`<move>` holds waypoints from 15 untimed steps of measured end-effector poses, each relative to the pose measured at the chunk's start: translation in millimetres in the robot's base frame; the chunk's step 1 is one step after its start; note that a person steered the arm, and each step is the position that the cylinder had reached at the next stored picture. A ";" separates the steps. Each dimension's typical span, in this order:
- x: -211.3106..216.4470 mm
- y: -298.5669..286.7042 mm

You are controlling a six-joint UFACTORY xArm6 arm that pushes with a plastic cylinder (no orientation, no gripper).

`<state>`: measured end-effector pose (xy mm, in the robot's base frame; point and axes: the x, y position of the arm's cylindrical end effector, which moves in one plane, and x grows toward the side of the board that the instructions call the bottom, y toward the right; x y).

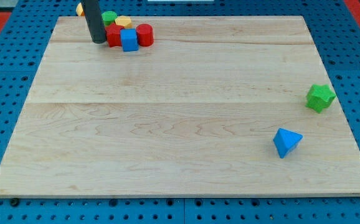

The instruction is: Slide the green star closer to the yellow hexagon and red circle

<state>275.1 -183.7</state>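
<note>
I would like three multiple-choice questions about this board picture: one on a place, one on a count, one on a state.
1. Where is the green star?
A. near the view's right edge
B. at the view's top left
C. at the board's middle

2. How many blue blocks show?
A. one
B. two
C. three

3. My tip is:
A. touching the green star
B. beside the cluster at the view's top left
C. on the blue triangle

Answers: 1 A, it sits alone near the right edge. 2 B, the triangle and a blue block in the cluster. 3 B, it stands just left of a red block.
</note>
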 end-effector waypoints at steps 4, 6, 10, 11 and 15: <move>167.3 329.9; 221.0 435.9; 121.3 411.1; 94.2 404.1; 10.0 411.4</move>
<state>285.1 227.7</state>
